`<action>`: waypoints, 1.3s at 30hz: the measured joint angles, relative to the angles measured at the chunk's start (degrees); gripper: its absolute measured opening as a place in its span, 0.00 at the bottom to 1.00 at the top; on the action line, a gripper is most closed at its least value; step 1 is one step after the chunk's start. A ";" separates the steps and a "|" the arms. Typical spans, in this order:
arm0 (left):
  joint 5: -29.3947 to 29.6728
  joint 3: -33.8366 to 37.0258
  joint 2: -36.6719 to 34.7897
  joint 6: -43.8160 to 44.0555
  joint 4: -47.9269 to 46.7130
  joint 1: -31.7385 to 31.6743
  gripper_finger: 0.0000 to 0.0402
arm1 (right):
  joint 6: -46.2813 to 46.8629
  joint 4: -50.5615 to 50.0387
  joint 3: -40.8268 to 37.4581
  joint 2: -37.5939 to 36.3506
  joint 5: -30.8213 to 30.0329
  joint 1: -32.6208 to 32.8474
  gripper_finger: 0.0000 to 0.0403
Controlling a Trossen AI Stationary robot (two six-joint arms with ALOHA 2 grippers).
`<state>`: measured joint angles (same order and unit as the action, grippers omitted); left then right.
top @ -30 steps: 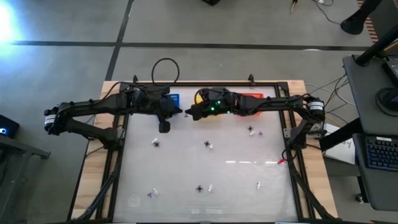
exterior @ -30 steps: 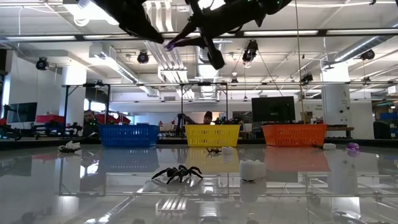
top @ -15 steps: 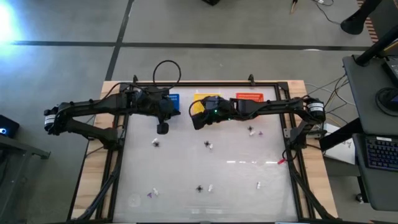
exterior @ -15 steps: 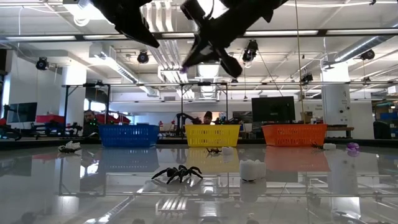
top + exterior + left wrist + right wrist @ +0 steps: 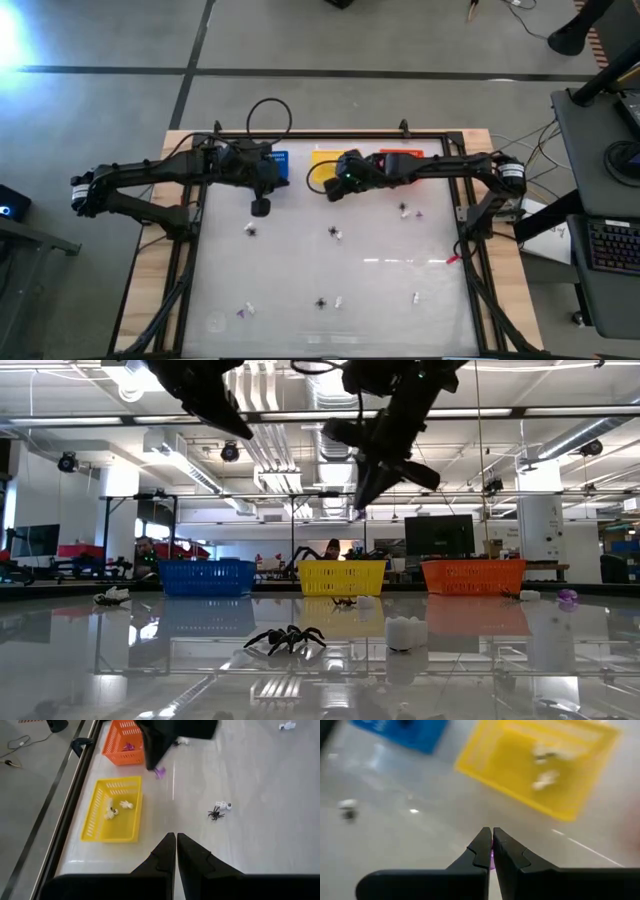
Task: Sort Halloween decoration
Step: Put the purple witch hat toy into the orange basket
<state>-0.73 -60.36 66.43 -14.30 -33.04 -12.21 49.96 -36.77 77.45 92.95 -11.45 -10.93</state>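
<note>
Since a second ago the right gripper (image 5: 331,192) swings toward the orange basket, fingers clamped on a purple trinket (image 5: 159,772). The yellow basket holds whitish pieces (image 5: 118,808); the orange basket (image 5: 122,742) holds purple ones. Left gripper (image 5: 260,206) hovers closed above the worktop (image 5: 380,290).

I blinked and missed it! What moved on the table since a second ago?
The right tool, shut on a purple trinket, swung from beside the blue basket rightward toward the orange basket, and is now in front of the yellow basket. The left tool stayed shut near the blue basket. The scattered trinkets stayed put.
</note>
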 joint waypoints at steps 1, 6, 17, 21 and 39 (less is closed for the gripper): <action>0.00 0.00 -0.02 -0.10 -0.25 0.00 0.00 | -0.27 -1.53 0.00 -0.48 -0.54 -0.62 0.02; 0.00 0.02 -0.13 -0.27 -1.38 0.00 0.00 | -2.47 -8.68 -0.02 -2.95 -2.16 -4.21 0.02; 0.29 0.04 -0.69 -1.23 -3.43 0.00 0.00 | -7.77 -21.04 -2.89 -7.35 -5.17 -13.41 0.02; 2.15 0.07 -0.67 -0.58 -5.54 0.00 0.00 | -10.61 -23.30 -4.26 -7.52 -5.14 -16.80 0.02; 3.28 0.07 -0.67 4.54 -6.13 -0.01 0.00 | -18.02 -22.62 -10.82 -7.52 -5.33 -21.19 0.03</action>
<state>2.55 -60.29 65.76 -9.76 -39.18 -12.22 31.94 -59.38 66.63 85.43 -16.78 -32.12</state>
